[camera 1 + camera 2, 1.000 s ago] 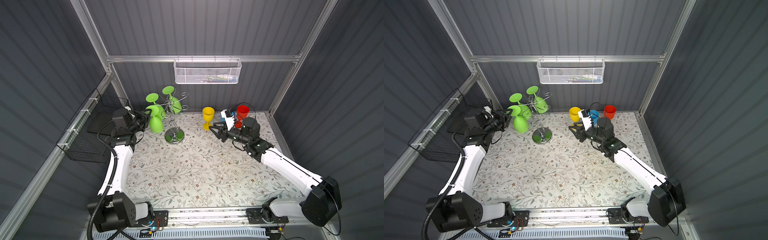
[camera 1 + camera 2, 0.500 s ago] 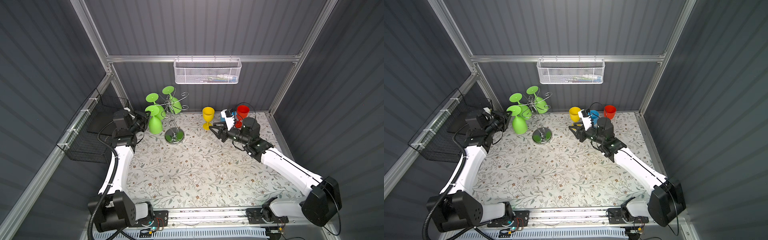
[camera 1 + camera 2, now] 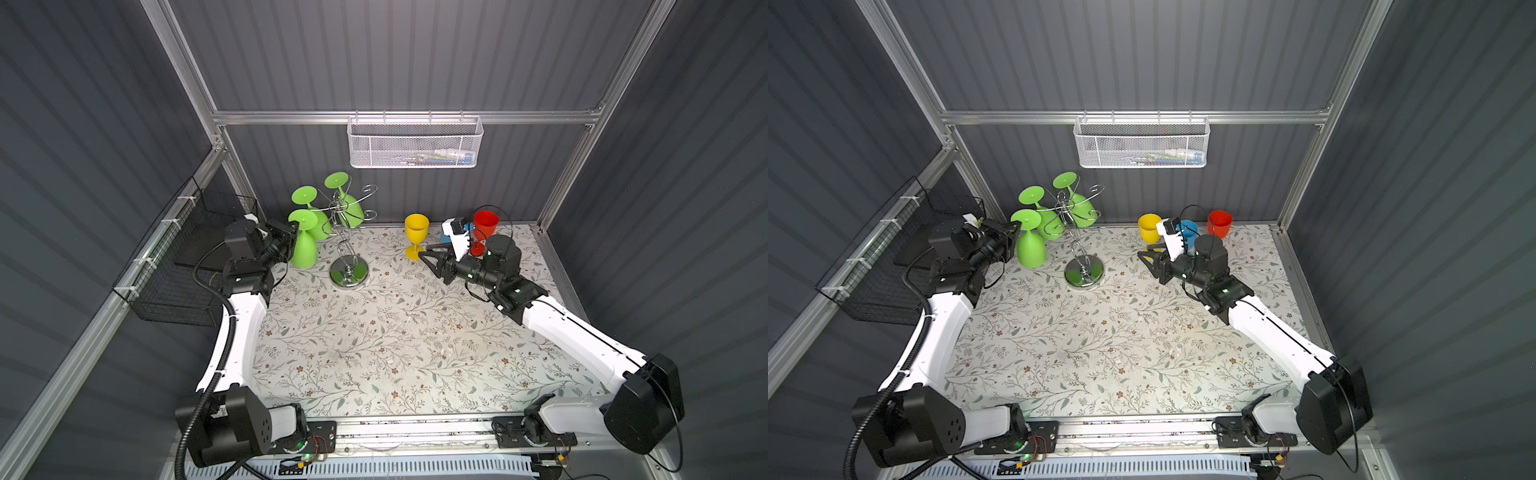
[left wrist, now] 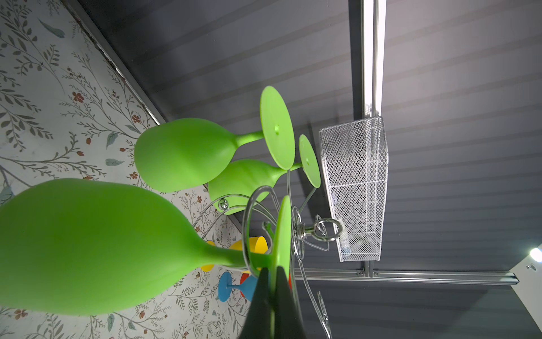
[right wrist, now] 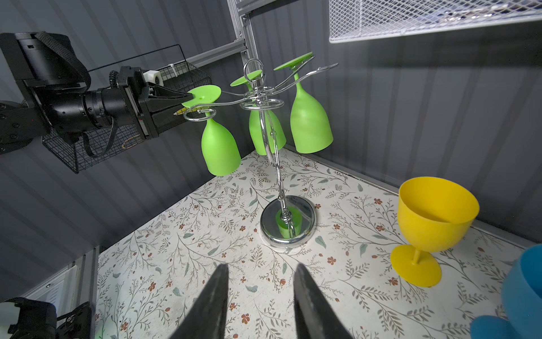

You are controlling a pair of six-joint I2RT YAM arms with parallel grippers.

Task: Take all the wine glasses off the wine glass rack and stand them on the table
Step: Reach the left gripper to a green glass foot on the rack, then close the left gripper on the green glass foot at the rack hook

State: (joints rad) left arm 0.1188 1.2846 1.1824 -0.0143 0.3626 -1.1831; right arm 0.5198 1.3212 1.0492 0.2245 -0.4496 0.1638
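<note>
Rack [image 5: 306,205] curl rings stem of glass [image 5: 220,149] in left tool [image 5: 188,97].

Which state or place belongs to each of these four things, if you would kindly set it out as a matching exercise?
1. yellow goblet
2. left gripper
3. right gripper
4. white mesh basket

A. hung from the aluminium rail
B. open, holding nothing
C. upright on the floral mat
D. shut on the foot of a green wine glass

Pairs: 1-C, 2-D, 3-B, 4-A.
</note>
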